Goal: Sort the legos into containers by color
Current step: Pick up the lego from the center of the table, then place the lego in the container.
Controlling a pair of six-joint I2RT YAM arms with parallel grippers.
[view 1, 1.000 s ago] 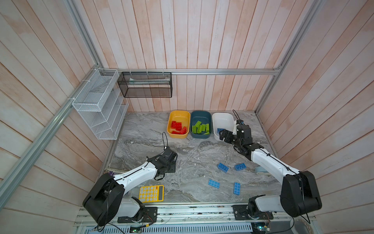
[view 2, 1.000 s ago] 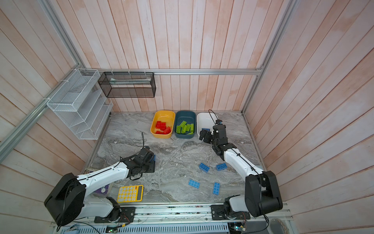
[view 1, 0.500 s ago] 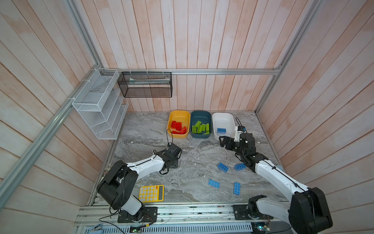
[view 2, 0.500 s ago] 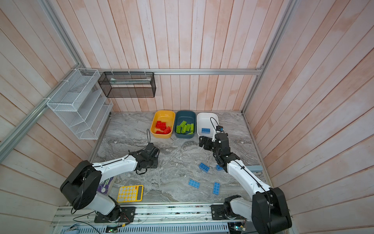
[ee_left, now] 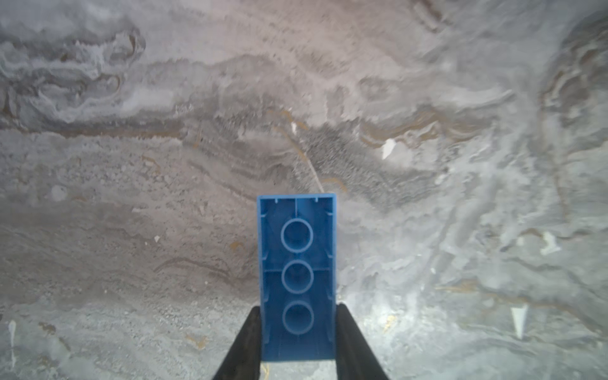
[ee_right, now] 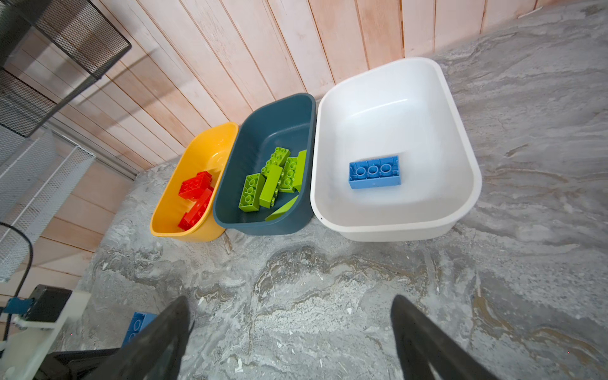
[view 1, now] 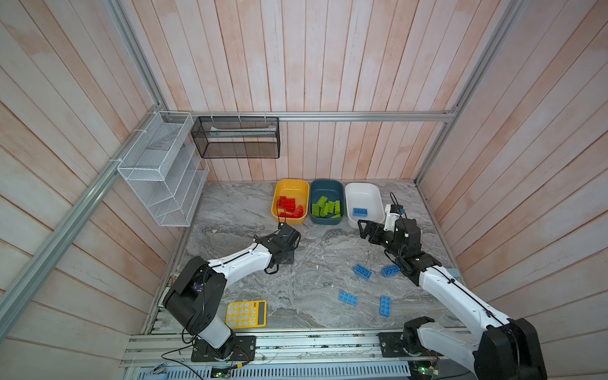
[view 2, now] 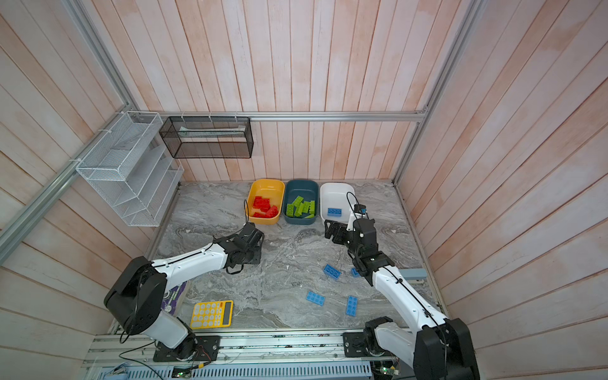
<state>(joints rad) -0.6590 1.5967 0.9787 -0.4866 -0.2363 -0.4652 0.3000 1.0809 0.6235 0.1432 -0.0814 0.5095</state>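
Note:
My left gripper (ee_left: pixel 297 311) is shut on a light blue lego (ee_left: pixel 297 263), held by its long sides with the hollow underside facing the camera, just above the marble table. In both top views that gripper (view 1: pixel 285 251) sits in front of the yellow tub (view 1: pixel 292 192) and hides the brick. Red legos (view 1: pixel 289 208) lie in the yellow tub, and green legos (view 1: pixel 326 208) in the teal tub (view 1: pixel 325 190). One blue lego (ee_right: pixel 374 172) lies in the white tub (ee_right: pixel 394 98). My right gripper (ee_right: pixel 289 306) stands open and empty just before that tub. Several blue legos (view 1: pixel 362 272) lie loose at the front right.
A yellow calculator (view 1: pixel 246 314) lies at the front left near the left arm's base. A white wire rack (view 1: pixel 161 171) and a black mesh basket (view 1: pixel 237 138) hang on the walls above the table. A grey block (view 2: pixel 414 273) rests at the right edge.
My left gripper has closed on the blue lego and crept toward the tubs. My right gripper has drawn back a little from the white tub, still open; the blue lego was already inside.

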